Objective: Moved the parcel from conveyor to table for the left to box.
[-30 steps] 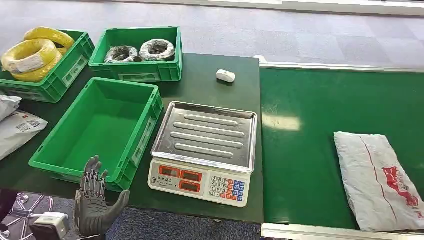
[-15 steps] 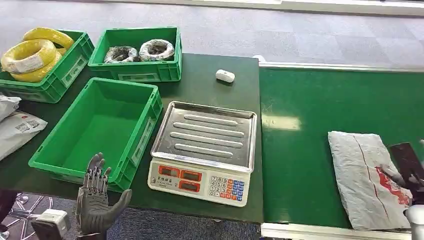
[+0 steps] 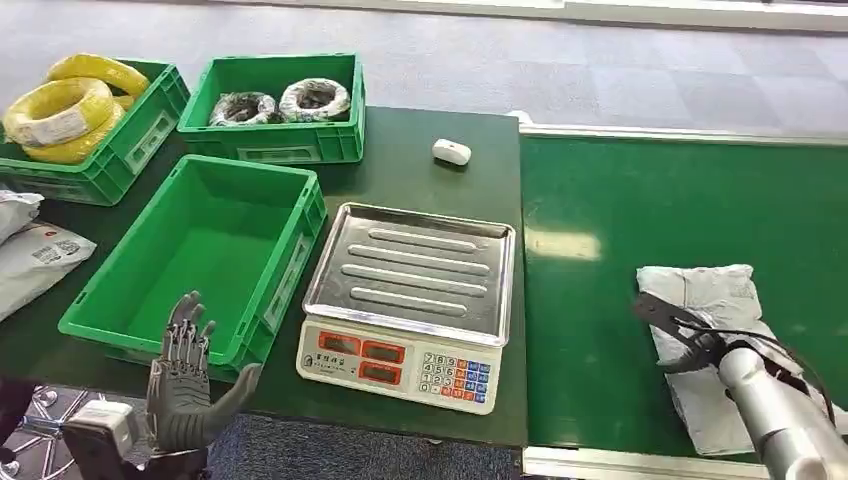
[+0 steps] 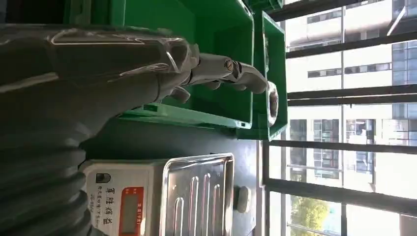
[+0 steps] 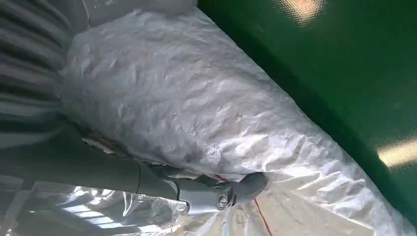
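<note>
One parcel, white plastic and crumpled, lies on the green conveyor, directly under the right hand; fingers lie on its wrapping, whether they grip it I cannot tell. Left hand upright, fingers spread wide, holding nothing, just before the nearest of three green crates. One scale stands on the table between both hands. Two grey bags lie beyond the left hand's outer side.

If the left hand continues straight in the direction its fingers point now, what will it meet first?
Probably the near wall of the empty green crate. The left hand is open at the table edge, fingers aimed at that crate; depth is unclear, so it might pass over the rim.
</note>
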You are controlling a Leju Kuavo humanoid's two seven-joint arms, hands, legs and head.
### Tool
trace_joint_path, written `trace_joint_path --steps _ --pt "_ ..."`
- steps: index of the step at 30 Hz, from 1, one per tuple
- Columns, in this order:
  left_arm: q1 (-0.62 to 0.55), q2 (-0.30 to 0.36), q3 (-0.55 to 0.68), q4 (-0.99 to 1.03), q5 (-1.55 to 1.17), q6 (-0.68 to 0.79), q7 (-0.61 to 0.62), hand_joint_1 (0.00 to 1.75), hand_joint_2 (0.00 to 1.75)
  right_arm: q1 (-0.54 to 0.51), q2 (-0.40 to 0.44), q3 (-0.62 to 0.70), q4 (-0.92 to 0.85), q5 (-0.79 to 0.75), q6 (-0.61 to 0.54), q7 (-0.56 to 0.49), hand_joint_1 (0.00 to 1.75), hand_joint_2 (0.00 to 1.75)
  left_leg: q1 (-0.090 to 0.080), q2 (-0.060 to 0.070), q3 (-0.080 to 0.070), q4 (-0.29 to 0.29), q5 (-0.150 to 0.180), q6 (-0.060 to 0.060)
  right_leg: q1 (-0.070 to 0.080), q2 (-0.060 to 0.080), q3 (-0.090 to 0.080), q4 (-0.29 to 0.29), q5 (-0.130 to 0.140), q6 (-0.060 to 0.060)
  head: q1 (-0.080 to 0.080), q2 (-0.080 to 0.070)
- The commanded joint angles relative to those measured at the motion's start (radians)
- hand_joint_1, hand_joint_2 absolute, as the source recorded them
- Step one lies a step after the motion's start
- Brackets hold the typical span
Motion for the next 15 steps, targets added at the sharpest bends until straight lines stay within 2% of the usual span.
trace_joint_path --steps 1,3,7,8,10,11,13,14,15 --pt "0.024 -0.048 0.1 -0.01 -0.012 -0.025 0.004 0.0 1.75 -0.148 0.095 0.109 0.143 0.014 -0.03 0.026 1.75 1.75 0.0 0.008 0.0 -0.003 0.003 0.001 0.0 0.005 -0.003 -0.002 0.005 -0.004 0.0 0.0" --pt "0.035 -0.054 0.113 -0.022 -0.015 -0.031 0.006 0.0 1.75 -0.163 0.107 0.104 0.132 0.014 -0.089 0.037 1.75 1.75 0.0 0.005 0.002 -0.001 0.0 0.0 0.0 0.003 0.0 0.0 0.002 -0.002 0.0 0.0" --pt "0.06 -0.071 0.139 -0.05 -0.019 -0.043 0.01 0.0 1.75 -0.171 0.135 0.035 0.063 -0.031 -0.29 0.024 1.75 1.75 -0.001 0.008 0.002 -0.002 0.001 0.0 0.0 0.006 -0.002 0.0 0.003 -0.003 0.0 0.0" --pt "0.066 -0.076 0.144 -0.054 -0.019 -0.044 0.008 0.0 1.75 -0.167 0.145 0.008 0.024 -0.053 -0.355 -0.008 1.75 1.75 -0.001 0.008 0.001 -0.002 0.001 0.0 0.0 0.006 -0.002 0.0 0.003 -0.003 0.0 0.0" --pt "0.066 -0.076 0.144 -0.053 -0.02 -0.044 0.007 0.0 1.75 -0.172 0.147 0.009 0.02 -0.053 -0.353 -0.008 1.75 1.75 -0.001 0.009 0.001 -0.002 0.001 0.0 0.0 0.007 -0.003 0.001 0.003 -0.003 0.0 0.0" --pt "0.066 -0.076 0.144 -0.053 -0.02 -0.044 0.007 0.0 1.75 -0.172 0.147 0.009 0.02 -0.053 -0.353 -0.008 1.75 1.75 0.0 0.004 0.0 0.0 0.0 0.0 0.0 0.004 -0.002 0.002 0.002 -0.001 0.0 0.0" --pt "0.066 -0.077 0.143 -0.053 -0.02 -0.044 0.007 0.0 1.75 -0.168 0.145 0.009 0.021 -0.053 -0.353 -0.008 1.75 1.75 -0.001 0.008 -0.001 -0.003 0.002 0.001 0.0 0.005 -0.004 0.0 0.004 -0.004 0.0 0.0" --pt "0.066 -0.082 0.145 -0.051 -0.019 -0.035 0.0 0.0 1.75 -0.142 0.154 -0.033 -0.041 -0.086 -0.495 -0.075 1.75 1.75 0.0 0.005 -0.001 -0.001 0.001 0.0 0.0 0.003 -0.003 0.0 0.003 -0.003 0.0 0.0" --pt "0.068 -0.085 0.144 -0.052 -0.018 -0.031 -0.006 0.0 1.75 -0.129 0.171 -0.066 -0.085 -0.116 -0.579 -0.134 1.75 1.75 0.0 0.003 -0.001 -0.001 0.001 0.0 0.0 0.002 -0.002 0.001 0.002 -0.002 0.0 0.0"
